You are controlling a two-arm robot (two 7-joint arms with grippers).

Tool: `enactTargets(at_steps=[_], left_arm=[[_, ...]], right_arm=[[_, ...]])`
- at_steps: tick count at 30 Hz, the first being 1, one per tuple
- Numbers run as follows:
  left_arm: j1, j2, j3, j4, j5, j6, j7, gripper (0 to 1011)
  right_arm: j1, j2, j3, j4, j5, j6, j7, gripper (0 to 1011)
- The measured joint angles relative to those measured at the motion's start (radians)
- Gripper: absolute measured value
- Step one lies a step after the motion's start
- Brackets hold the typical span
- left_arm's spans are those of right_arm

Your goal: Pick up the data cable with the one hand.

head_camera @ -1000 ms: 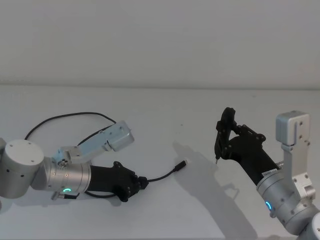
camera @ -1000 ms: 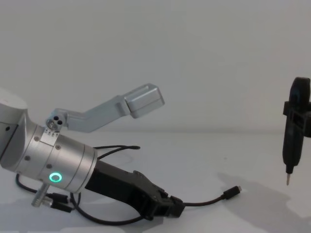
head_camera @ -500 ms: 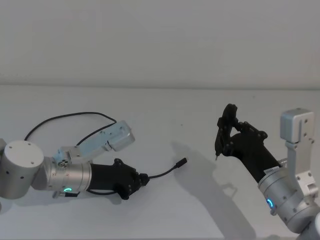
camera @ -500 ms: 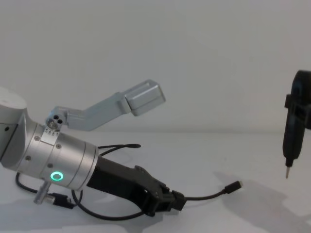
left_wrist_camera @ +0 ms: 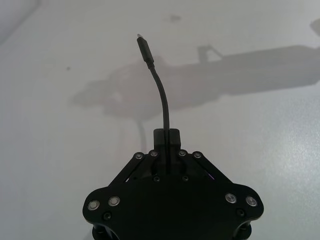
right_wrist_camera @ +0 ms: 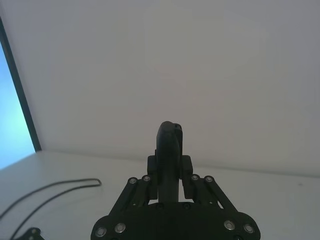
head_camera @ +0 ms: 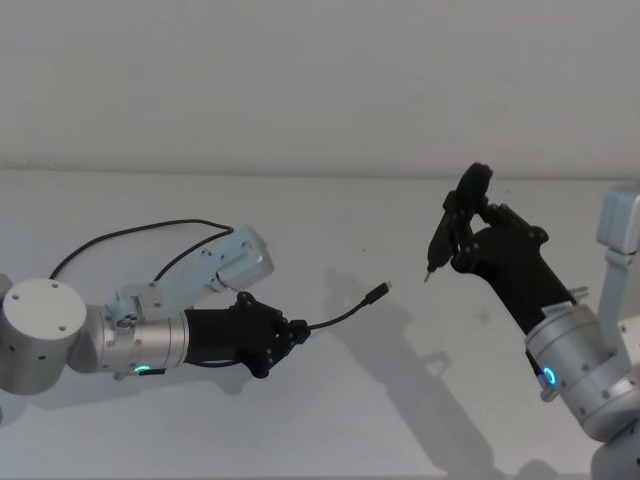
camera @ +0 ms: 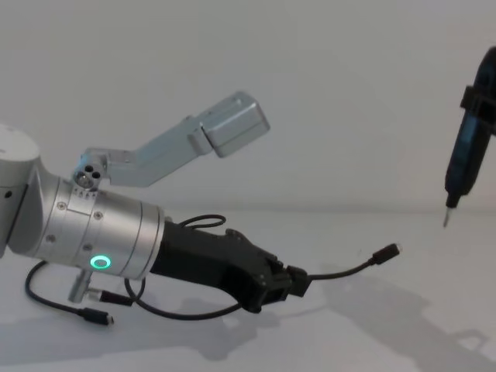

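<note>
The left gripper (head_camera: 297, 332) is being held clamped on the data cable (head_camera: 345, 316), just above the table (head_camera: 330, 420). The plug end is being carried straight ahead of the jaws, with the remainder trailing behind the wrist. The right gripper (head_camera: 460, 232) is being held well apart, beyond the plug.

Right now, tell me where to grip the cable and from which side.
Take the cable by its thin cord a short way behind the plug, coming low from the left, as the left gripper, shut on it, does. The cord is limp, so holding near that end likely keeps the plug steady above the table. The right gripper hangs raised on the right.
</note>
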Motion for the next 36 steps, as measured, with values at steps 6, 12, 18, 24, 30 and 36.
enactTargets(at_steps=[6,12,18,24,30,36], left_arm=[[0.004,0.000,-0.007,-0.012,0.005,-0.023,0.010,42],[0.007,0.000,-0.011,-0.019,0.008,-0.037,0.015,42],[0.009,0.000,-0.014,-0.024,0.010,-0.047,0.019,42],[0.009,0.000,-0.015,-0.027,0.012,-0.052,0.022,41],[0.010,0.000,-0.016,-0.028,0.012,-0.055,0.023,42],[0.010,0.000,-0.017,-0.029,0.013,-0.056,0.024,42]], right_arm=[[0.014,-0.020,0.009,-0.004,0.025,0.001,0.009,274],[0.026,-0.039,0.012,-0.002,0.046,0.008,0.017,275],[0.035,-0.054,0.013,0.011,0.053,0.009,0.020,275],[0.044,-0.066,0.014,0.032,0.053,0.008,0.024,275],[0.053,-0.077,0.013,0.053,0.053,0.008,0.028,274],[0.065,-0.086,0.011,0.075,0.051,0.007,0.035,275]])
